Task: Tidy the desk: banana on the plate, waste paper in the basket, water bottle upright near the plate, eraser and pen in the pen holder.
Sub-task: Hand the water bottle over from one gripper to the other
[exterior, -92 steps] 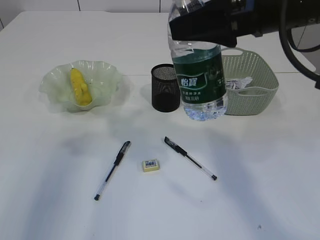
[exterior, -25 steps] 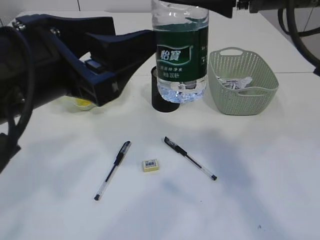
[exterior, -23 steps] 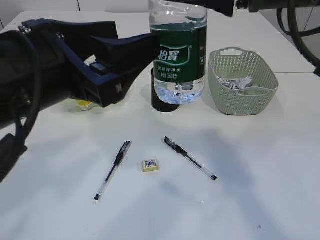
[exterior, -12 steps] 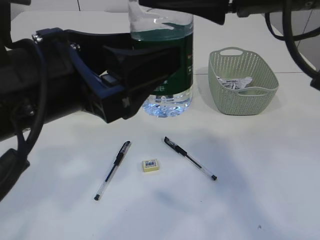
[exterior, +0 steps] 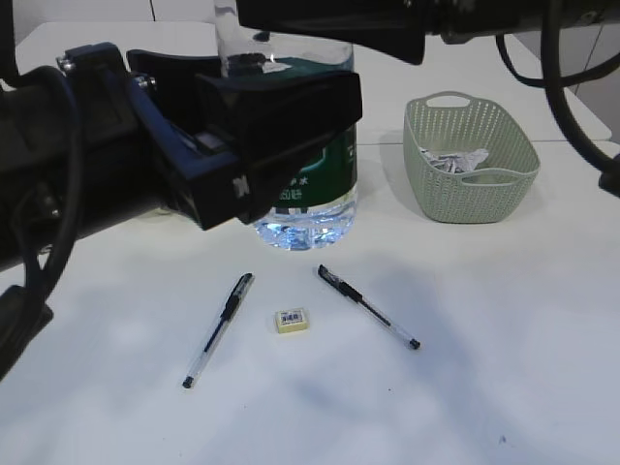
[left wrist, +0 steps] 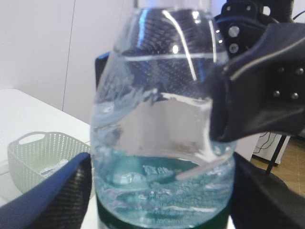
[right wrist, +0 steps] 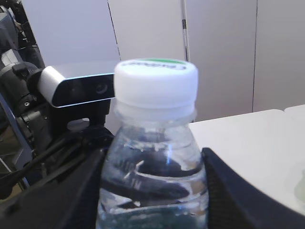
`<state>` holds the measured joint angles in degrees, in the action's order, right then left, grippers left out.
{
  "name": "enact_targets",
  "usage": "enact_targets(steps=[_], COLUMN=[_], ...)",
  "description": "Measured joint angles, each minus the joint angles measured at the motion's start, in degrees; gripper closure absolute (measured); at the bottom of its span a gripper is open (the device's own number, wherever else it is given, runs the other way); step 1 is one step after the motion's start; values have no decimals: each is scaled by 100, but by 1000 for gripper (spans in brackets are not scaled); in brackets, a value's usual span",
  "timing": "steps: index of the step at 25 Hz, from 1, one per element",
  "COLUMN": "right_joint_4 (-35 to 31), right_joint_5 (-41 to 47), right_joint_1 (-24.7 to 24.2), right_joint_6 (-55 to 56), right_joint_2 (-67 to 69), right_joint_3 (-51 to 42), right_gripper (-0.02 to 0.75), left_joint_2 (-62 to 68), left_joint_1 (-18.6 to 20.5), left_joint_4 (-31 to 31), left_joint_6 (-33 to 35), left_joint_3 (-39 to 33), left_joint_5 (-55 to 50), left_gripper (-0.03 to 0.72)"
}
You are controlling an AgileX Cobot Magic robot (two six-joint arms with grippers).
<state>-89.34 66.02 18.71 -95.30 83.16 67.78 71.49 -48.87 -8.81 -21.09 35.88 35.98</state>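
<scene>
A clear water bottle [exterior: 305,208] with a green label and white cap hangs upright above the table. My right gripper [exterior: 325,19] is shut on its shoulder below the cap [right wrist: 155,191]. My left gripper [exterior: 310,107] is open, its fingers close on either side of the bottle's body [left wrist: 162,200]. Two black pens [exterior: 219,328] [exterior: 368,306] and a small eraser [exterior: 292,320] lie on the white table. Crumpled paper [exterior: 460,160] sits in the green basket [exterior: 472,199]. My left arm hides the plate, banana and pen holder.
My left arm [exterior: 87,155] fills the left of the exterior view. The basket also shows at the lower left of the left wrist view [left wrist: 28,157]. My left arm with its camera is behind the bottle in the right wrist view.
The right gripper has carried the bottle leftward and slightly higher. The left arm has swung in from the left, and its fingers now flank the bottle, hiding the pen holder.
</scene>
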Motion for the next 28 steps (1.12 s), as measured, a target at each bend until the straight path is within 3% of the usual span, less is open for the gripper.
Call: enact_targets(steps=[7, 18, 28], right_joint_4=[0, 0, 304], right_joint_5=[70, 70, 48], right_joint_1=[0, 0, 0], right_joint_6=[0, 0, 179], right_joint_2=[0, 0, 0], right_joint_3=[0, 0, 0], right_gripper=[321, 320, 218], left_joint_2=[0, 0, 13], left_joint_1=[-10, -22, -22], left_joint_4=[-27, -39, -56], left_joint_6=[-122, -152, 20], left_joint_3=[0, 0, -26], left_joint_5=[25, 36, -102], left_gripper=[107, 266, 281])
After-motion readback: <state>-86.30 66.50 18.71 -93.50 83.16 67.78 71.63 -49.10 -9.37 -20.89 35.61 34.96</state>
